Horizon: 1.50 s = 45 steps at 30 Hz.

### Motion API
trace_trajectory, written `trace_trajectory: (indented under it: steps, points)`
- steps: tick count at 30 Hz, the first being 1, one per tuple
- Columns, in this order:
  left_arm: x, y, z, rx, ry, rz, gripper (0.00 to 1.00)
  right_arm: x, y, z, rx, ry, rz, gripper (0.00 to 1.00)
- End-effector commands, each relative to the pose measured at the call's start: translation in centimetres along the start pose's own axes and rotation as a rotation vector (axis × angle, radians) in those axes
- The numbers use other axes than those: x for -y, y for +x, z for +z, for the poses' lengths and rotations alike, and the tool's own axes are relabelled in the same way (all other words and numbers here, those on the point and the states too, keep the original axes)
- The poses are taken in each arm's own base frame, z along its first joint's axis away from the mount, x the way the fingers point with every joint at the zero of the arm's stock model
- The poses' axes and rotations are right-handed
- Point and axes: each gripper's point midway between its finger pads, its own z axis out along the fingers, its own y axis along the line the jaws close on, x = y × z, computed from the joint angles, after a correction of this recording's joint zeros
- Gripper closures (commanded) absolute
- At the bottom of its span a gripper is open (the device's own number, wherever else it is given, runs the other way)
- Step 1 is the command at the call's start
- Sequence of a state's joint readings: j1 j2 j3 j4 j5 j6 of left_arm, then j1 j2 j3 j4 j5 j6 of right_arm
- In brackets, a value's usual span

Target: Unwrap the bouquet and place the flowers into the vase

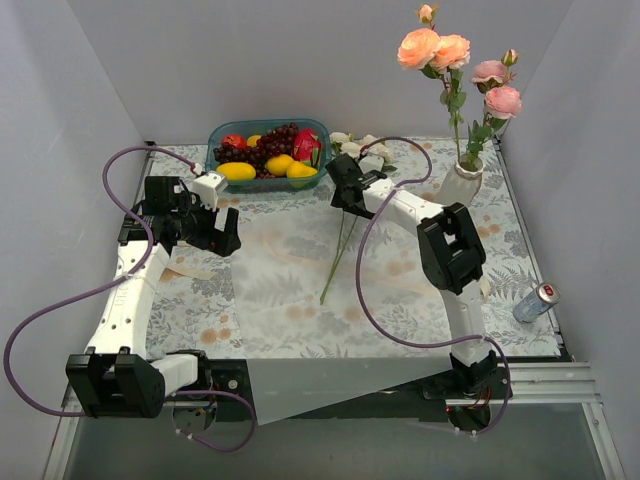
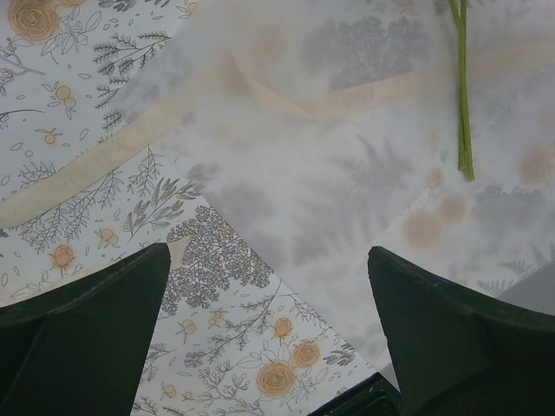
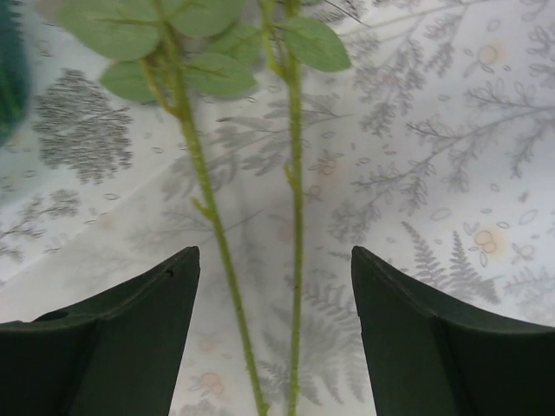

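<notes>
Your left arm reaches up the left side of the table, its forearm angled toward the middle. The left gripper (image 1: 222,238) points down just in front of the blue bowl of fruit (image 1: 213,140). Your right arm bends sharply at the elbow in front of the vase (image 1: 462,186) and stretches left across the far half of the table. That puts the right gripper (image 1: 345,190) just right of the bowl, near the cream-white blooms (image 1: 362,150) lying at the far edge.

The bowl sits close beyond both grippers. The vase stands near the far right corner, close behind the right elbow, and already holds several pink and peach roses (image 1: 450,50). Between the arms, the translucent wrapping paper (image 1: 270,290) covers the middle of the table and overhangs its near edge. A drinks can (image 1: 535,300) sits by the right edge, well apart from both grippers.

The left fingers stand wide apart and hold nothing. Below them, the left wrist view shows the paper's edge, the cream ribbon (image 2: 87,169) and the floral tablecloth (image 2: 225,347). The right fingers are also apart, with two green stems (image 3: 297,217) running between them on the paper. As far as the right wrist view shows, neither finger touches a stem.
</notes>
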State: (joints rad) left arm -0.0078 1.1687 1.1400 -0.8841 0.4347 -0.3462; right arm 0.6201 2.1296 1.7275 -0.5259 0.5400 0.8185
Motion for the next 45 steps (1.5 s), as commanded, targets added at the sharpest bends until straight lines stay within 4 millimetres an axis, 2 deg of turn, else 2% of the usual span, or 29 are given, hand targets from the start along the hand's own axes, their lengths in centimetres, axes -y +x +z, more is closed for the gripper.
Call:
trace_trajectory:
  steps: [1, 3, 5, 14, 17, 18, 19, 22, 25, 26, 27, 29, 32, 33, 35, 36, 38, 39, 41, 42, 44, 45]
  points:
    - [0.1, -0.7, -1.0, 0.039, -0.012, 0.032, 0.02, 2.6, 0.4, 0.7, 0.012, 0.149, 0.035, 0.23]
    - [0.1, -0.6, -1.0, 0.035, -0.011, 0.033, 0.02, 2.6, 0.6, 0.9, 0.011, 0.159, 0.03, 0.23]
    - [-0.8, -0.5, -1.2, 0.039, -0.034, 0.017, 0.02, 2.8, 0.8, 1.3, 0.005, 0.175, 0.029, 0.24]
    - [-0.7, -0.5, -1.2, 0.039, -0.026, 0.013, 0.02, 3.4, 1.4, 2.6, 0.016, 0.218, 0.003, 0.29]
    - [-0.8, -0.3, -1.2, 0.037, -0.026, 0.009, 0.02, 3.2, 1.5, 3.1, 0.021, 0.217, 0.007, 0.44]
    - [-0.8, -0.3, -1.2, 0.036, -0.029, 0.008, 0.02, 3.2, 1.5, 3.3, 0.022, 0.217, 0.006, 0.55]
    - [-0.8, -0.2, -1.2, 0.032, -0.027, 0.008, 0.02, 3.1, 1.6, 3.5, 0.022, 0.217, 0.007, 0.6]
    - [-0.8, -0.1, -1.4, 0.033, -0.034, 0.011, 0.02, 3.2, 1.8, 3.8, 0.021, 0.22, -0.002, 0.68]
    - [-0.8, 0.0, -1.4, 0.033, -0.035, 0.016, 0.02, 3.3, 1.8, 3.8, 0.025, 0.219, -0.003, 0.81]
    - [-0.8, 0.0, -1.4, 0.032, -0.036, 0.014, 0.02, 3.6, 2.1, 3.9, 0.021, 0.225, -0.008, 0.88]
    - [-0.8, 0.0, -1.4, 0.033, -0.035, 0.014, 0.02, 3.6, 2.0, 3.7, 0.022, 0.219, -0.004, 0.98]
    - [-0.7, -0.1, -1.4, 0.034, -0.03, 0.008, 0.02, 3.7, 1.6, 3.1, 0.03, 0.216, -0.001, 0.99]
    - [-0.8, -0.2, -1.1, 0.04, -0.028, -0.014, 0.02, 3.2, 0.1, 1.5, 0.07, 0.171, 0.017, 0.99]
    - [-0.8, -0.1, -0.9, 0.041, -0.028, -0.022, 0.02, 2.5, -1.5, 0.3, 0.106, 0.13, 0.032, 0.99]
    - [-1.4, -0.2, -0.3, 0.047, -0.046, -0.056, 0.02, 1.7, -3.0, -1.1, 0.143, 0.078, 0.034, 0.99]
    - [-1.6, -0.3, -0.1, 0.048, -0.054, -0.065, 0.02, 0.8, -4.5, -2.8, 0.191, 0.026, 0.029, 0.99]
    - [-2.2, -0.3, 0.6, 0.043, -0.071, -0.088, 0.02, -0.3, -5.9, -4.6, 0.239, -0.033, -0.001, 0.99]
    - [-2.3, -0.2, 0.7, 0.042, -0.074, -0.09, 0.02, -1.3, -7.4, -6.7, 0.293, -0.093, -0.027, 0.99]
    - [-2.3, -0.3, 1.0, 0.044, -0.067, -0.094, 0.02, -2.6, -8.5, -8.6, 0.329, -0.176, -0.061, 0.99]
    - [-2.1, -0.2, 1.1, 0.043, -0.058, -0.096, 0.02, -3.7, -9.9, -10.9, 0.371, -0.254, -0.08, 0.99]
    - [-2.0, -0.3, 1.0, 0.047, -0.052, -0.096, 0.02, -4.4, -10.6, -12.9, 0.402, -0.33, -0.117, 0.99]
    - [-2.0, -0.5, 0.9, 0.053, -0.051, -0.093, 0.02, -5.8, -11.6, -15.3, 0.446, -0.433, -0.167, 0.99]
